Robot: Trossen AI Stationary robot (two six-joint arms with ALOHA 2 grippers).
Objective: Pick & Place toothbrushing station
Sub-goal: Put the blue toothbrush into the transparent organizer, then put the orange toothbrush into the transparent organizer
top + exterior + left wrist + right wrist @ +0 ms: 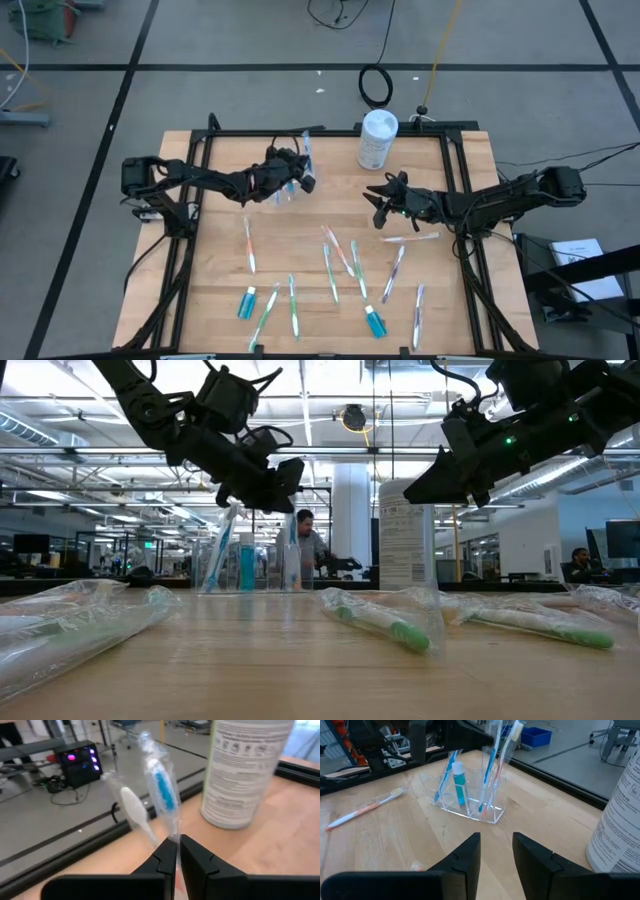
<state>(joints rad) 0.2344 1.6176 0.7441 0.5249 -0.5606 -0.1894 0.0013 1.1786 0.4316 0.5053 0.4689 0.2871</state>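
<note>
A clear plastic cup (pixel 470 795) stands at the table's far middle, with toothbrushes and a blue tube (pixel 460 782) upright in it; it also shows in the high view (pixel 288 194). My left gripper (pixel 300 180) hovers over the cup, shut on a wrapped blue-bristled toothbrush (pixel 162 790). A white-headed brush (pixel 134 810) stands beside it. My right gripper (pixel 385 205) is open and empty, right of the cup and facing it (pixel 495 850). Several wrapped toothbrushes (pixel 340 250) and two blue tubes (pixel 246 302) lie flat on the near half of the table. My left gripper pinches the wrapped toothbrush's handle (pixel 176 840), just below the blue-bristled head, between its two fingers. The fingers slant down from the table's left and lie across the brush. The brush stands nearly upright, head up, its lower end (pixel 485 802) down inside the clear cup.
A tall white canister (pixel 377 138) stands at the far edge, right of the cup. Loose brushes (pixel 410 238) lie near my right gripper and along the near edge (pixel 418 315). The black frame rails (pixel 455 180) border the table's sides. People show in the room behind (pixel 305 535).
</note>
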